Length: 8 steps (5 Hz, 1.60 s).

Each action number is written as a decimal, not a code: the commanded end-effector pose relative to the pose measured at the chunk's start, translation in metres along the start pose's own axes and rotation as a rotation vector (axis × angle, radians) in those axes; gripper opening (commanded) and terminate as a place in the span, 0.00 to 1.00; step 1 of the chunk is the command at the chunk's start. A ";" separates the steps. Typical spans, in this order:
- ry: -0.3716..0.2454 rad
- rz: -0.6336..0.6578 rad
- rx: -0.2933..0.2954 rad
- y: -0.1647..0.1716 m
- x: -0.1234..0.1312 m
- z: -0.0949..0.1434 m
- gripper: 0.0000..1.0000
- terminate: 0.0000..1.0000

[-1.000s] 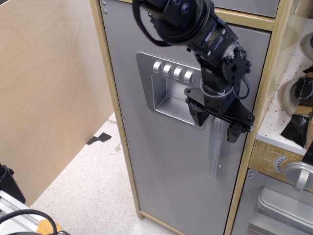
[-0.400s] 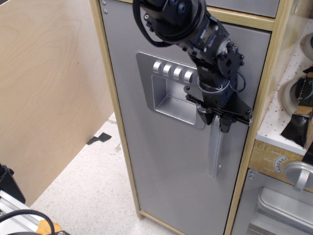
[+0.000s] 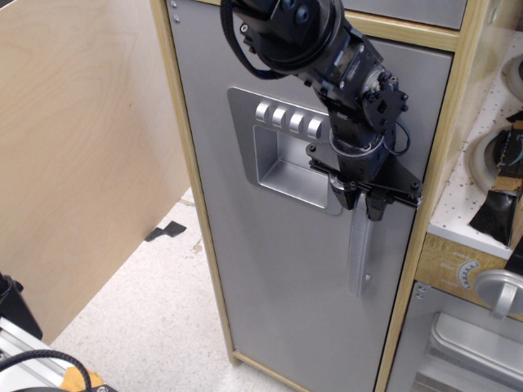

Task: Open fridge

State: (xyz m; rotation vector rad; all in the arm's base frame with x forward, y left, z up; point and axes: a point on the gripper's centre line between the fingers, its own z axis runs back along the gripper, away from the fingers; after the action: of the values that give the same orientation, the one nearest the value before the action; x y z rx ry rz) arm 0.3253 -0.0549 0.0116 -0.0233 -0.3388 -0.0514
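Observation:
The fridge is a tall cabinet with a light wood frame and a flat grey door, which sits flush in the frame. The door has a recessed dispenser panel with a row of buttons, and a vertical silver handle to its right. My black gripper comes down from the top of the view. Its fingers are shut on the upper end of the handle, one on each side, and the top of the handle is hidden behind them.
A plywood wall stands to the left, with speckled floor below. To the right are a pegboard shelf with utensils and the lower silver oven door with a round knob.
The fingers were spread wide around the handle a second ago. They have closed in on the handle's top. The door has not moved.

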 end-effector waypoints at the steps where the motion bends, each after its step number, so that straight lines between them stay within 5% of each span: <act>1: 0.095 0.064 0.028 -0.005 -0.043 0.032 0.00 0.00; 2: 0.157 0.091 0.027 -0.004 -0.059 0.041 1.00 0.00; 5: 0.275 0.163 0.094 -0.060 -0.111 0.058 1.00 0.00; 6: 0.294 0.086 0.048 -0.080 -0.104 0.053 1.00 0.00; 8: 0.237 -0.235 0.018 -0.115 -0.073 0.052 1.00 0.00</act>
State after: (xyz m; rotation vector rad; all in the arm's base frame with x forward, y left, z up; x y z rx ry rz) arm 0.2319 -0.1552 0.0247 0.0543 -0.0677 -0.2806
